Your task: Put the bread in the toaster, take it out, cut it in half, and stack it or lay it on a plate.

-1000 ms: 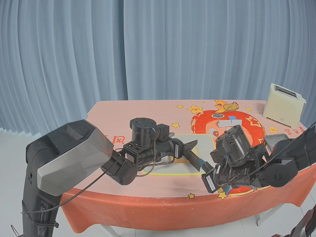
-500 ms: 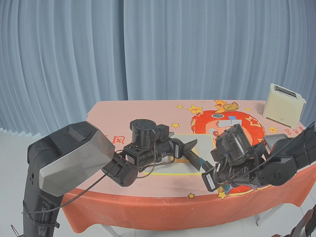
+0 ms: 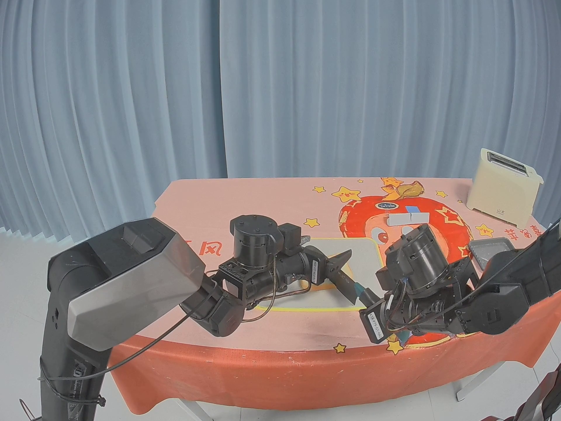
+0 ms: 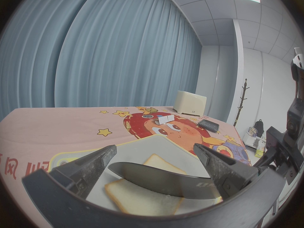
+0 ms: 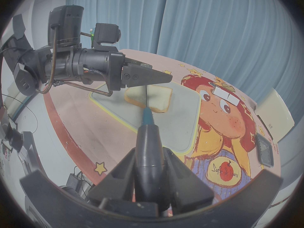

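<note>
A slice of bread (image 4: 142,200) lies on the grey cutting board (image 4: 139,148). My left gripper (image 4: 155,148) is open and low over the board, one finger on each side of the slice. A dark knife blade (image 4: 158,181) rests across the bread, and whether the slice is cut through cannot be told. My right gripper (image 5: 149,149) is shut on the knife's handle (image 5: 148,133), with the blade edge-on over the bread (image 5: 158,98), just below the left gripper (image 5: 148,76). In the head view the knife (image 3: 355,289) runs between the left gripper (image 3: 345,270) and the right gripper (image 3: 374,299).
A cream toaster (image 3: 505,185) stands at the table's far right corner. A dark tray (image 3: 491,248) lies in front of it, beside my right arm. A small white and blue piece (image 3: 408,216) sits on the apple print. The cutting board (image 3: 359,249) is near the table's front edge.
Hardly anything has changed. Both arms have shifted slightly, while the knife, bread and open left fingers stay where they were.
</note>
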Controlling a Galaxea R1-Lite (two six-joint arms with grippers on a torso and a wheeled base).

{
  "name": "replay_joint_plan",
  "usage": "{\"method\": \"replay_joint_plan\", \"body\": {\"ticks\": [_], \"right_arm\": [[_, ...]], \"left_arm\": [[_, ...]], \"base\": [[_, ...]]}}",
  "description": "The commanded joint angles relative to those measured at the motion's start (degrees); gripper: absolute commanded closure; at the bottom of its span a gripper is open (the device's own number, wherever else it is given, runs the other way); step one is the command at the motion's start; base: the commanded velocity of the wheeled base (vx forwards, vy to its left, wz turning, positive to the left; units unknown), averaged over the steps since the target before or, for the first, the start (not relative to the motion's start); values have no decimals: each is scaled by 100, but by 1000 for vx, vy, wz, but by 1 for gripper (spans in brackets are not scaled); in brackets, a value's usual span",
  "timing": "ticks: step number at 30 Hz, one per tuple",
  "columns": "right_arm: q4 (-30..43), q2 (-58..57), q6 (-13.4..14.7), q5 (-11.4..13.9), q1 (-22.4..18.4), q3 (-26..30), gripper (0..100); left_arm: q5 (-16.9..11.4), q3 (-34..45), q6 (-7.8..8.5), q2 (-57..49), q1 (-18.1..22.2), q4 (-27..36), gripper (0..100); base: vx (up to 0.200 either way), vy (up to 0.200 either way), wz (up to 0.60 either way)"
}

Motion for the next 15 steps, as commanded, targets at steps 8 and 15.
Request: {"method": "replay_joint_plan", "body": {"ticks": [8, 15], "right_arm": [[49, -147, -7, -14, 25, -332, 100], [92, -94, -7, -5, 17, -227, 100]], "left_arm": [[-21, -10, -17, -61, 14, -29, 0], [-21, -10, -25, -61, 14, -11, 0]], "base": [[0, 0, 0], [0, 0, 0]]}}
